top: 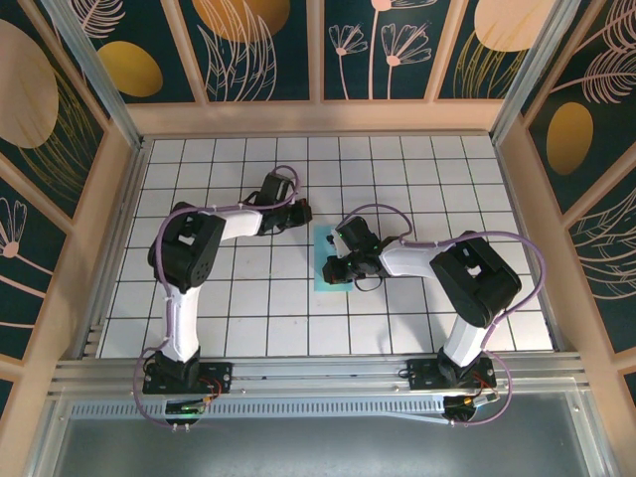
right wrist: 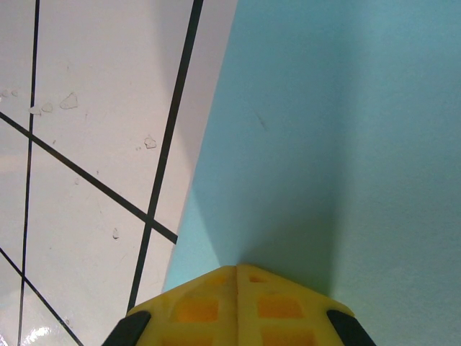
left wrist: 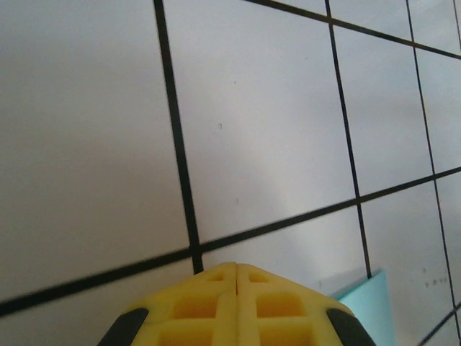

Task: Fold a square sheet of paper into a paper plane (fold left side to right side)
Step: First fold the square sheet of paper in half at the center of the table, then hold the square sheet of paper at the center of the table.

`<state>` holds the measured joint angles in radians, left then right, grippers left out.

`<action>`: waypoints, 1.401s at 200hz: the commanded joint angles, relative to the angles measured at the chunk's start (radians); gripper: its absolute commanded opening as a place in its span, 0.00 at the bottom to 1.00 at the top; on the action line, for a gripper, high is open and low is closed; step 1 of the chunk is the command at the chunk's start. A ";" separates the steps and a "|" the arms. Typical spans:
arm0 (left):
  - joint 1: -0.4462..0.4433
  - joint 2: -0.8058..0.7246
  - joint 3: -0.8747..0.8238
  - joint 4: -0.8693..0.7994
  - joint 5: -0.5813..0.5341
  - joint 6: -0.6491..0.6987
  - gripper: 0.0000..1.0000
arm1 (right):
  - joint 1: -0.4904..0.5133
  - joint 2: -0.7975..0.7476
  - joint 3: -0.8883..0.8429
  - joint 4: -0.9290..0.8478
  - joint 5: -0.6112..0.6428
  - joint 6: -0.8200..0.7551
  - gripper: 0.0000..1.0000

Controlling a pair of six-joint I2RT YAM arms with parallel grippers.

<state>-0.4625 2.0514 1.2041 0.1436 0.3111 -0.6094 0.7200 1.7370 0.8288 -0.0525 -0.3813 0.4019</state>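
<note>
The right gripper (right wrist: 236, 268), jaws pressed together, is sitting low over the blue paper (right wrist: 338, 130) lying mid-table. The left gripper (left wrist: 236, 267), jaws likewise together, is hovering over the tiles (left wrist: 86, 144) beside the paper's corner.

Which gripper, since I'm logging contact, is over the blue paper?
The right gripper: shut, it sits over the blue paper; the left gripper, also shut, is over bare tile beside the paper.

A white tabletop ruled with a black square grid (top: 447, 179) sits inside a pale wooden frame (top: 318, 117). Dark teal wall panels with gold discs and line-drawn plants (top: 268, 45) surround it. A ribbed aluminium rail (top: 318, 373) runs along the near edge. Small clear flecks (right wrist: 68, 101) dot several tiles.
</note>
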 commanded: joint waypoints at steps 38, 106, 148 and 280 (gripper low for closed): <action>-0.008 -0.304 -0.300 0.082 0.055 -0.047 0.00 | -0.002 0.030 -0.011 -0.119 0.059 0.017 0.00; -0.052 -0.424 -0.507 0.217 0.154 -0.158 0.00 | -0.002 0.029 -0.022 -0.100 0.058 0.021 0.00; -0.104 -0.344 -0.429 0.205 0.166 -0.151 0.00 | -0.001 0.033 -0.021 -0.100 0.058 0.023 0.00; -0.161 -0.157 -0.356 0.141 0.098 -0.135 0.00 | 0.004 0.034 -0.013 -0.105 0.055 0.021 0.00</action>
<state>-0.6212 1.8698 0.8513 0.3061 0.4339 -0.7532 0.7200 1.7370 0.8314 -0.0563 -0.3820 0.4244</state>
